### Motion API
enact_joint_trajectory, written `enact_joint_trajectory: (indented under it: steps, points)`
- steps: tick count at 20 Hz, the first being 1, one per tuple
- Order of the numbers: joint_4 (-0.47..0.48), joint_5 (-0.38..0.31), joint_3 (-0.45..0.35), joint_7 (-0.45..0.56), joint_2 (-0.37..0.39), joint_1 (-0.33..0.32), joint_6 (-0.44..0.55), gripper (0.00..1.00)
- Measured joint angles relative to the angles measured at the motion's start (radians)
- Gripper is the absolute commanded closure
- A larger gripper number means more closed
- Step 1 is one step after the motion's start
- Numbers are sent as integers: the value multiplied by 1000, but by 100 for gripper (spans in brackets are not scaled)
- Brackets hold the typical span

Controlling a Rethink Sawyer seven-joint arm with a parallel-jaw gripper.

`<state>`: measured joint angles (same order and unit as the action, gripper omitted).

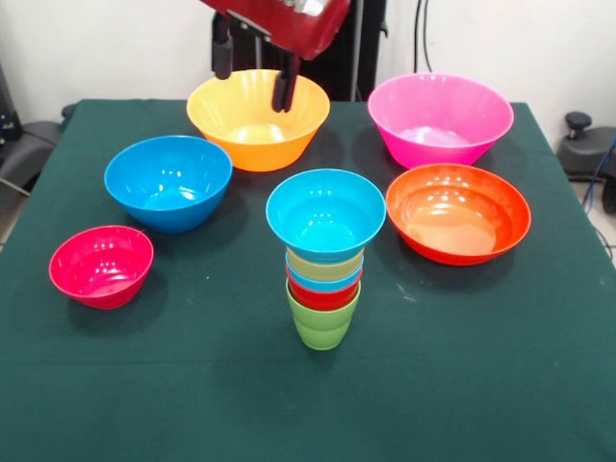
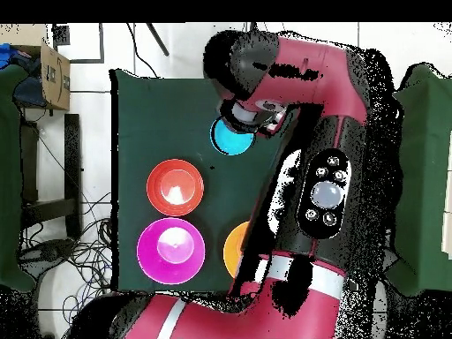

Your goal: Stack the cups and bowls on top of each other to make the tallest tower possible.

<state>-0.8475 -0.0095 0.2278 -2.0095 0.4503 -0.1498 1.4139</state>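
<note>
The tower stands mid-table: a lime green cup at the base, red, light blue and yellow cups nested above it, and a small light blue bowl on top. Loose bowls surround it: yellow-orange, pink, red-orange, medium blue and small magenta. My gripper hangs open and empty high above the table, right beside the tower's top bowl. From overhead the arm hides much; the top light blue bowl, red-orange bowl, pink bowl and a sliver of the yellow-orange bowl show.
The dark green table has bare cloth in front of the tower. A cardboard box and cables lie on the floor beside the table. Black equipment sits off one table edge.
</note>
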Motion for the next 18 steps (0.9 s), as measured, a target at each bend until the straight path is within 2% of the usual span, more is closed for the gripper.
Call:
enact_joint_trajectory:
  steps: [18]
  points:
    - [7, 12, 5, -1, -3, 79, 20, 0]
